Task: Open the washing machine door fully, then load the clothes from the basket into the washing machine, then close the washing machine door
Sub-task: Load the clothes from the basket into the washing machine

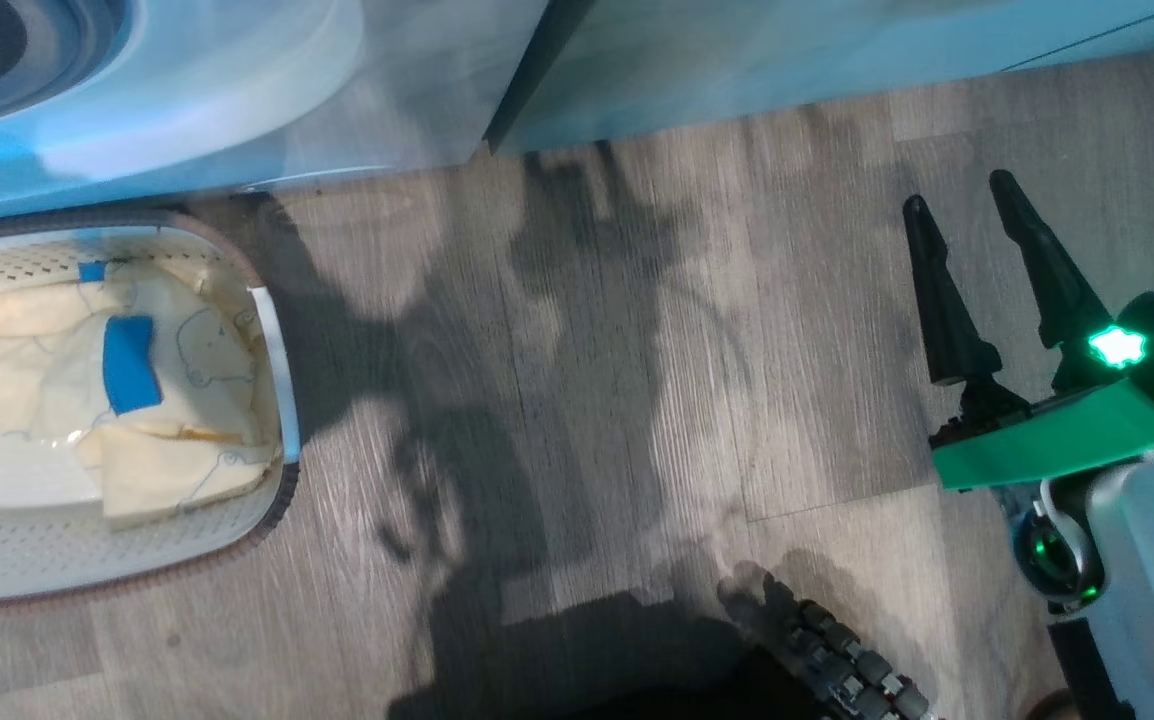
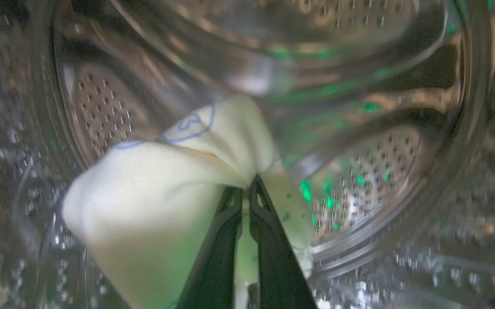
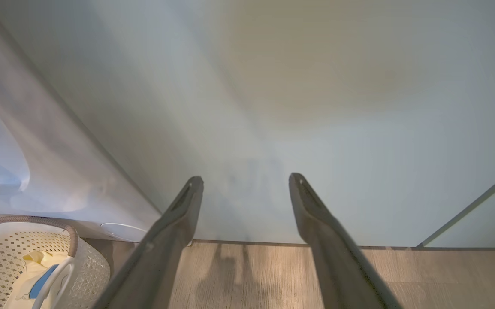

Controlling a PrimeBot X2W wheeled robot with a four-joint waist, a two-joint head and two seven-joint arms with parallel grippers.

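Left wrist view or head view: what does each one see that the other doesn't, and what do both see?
Left wrist view's own: the inside of the shiny holed drum, and the left gripper shut on a pale yellow garment. Head view's own: the basket on the wooden floor, and the right gripper, open, holding nothing. Shared: the washing machine, inside in one, outside in the other, and pale yellow clothes with blue outline prints.
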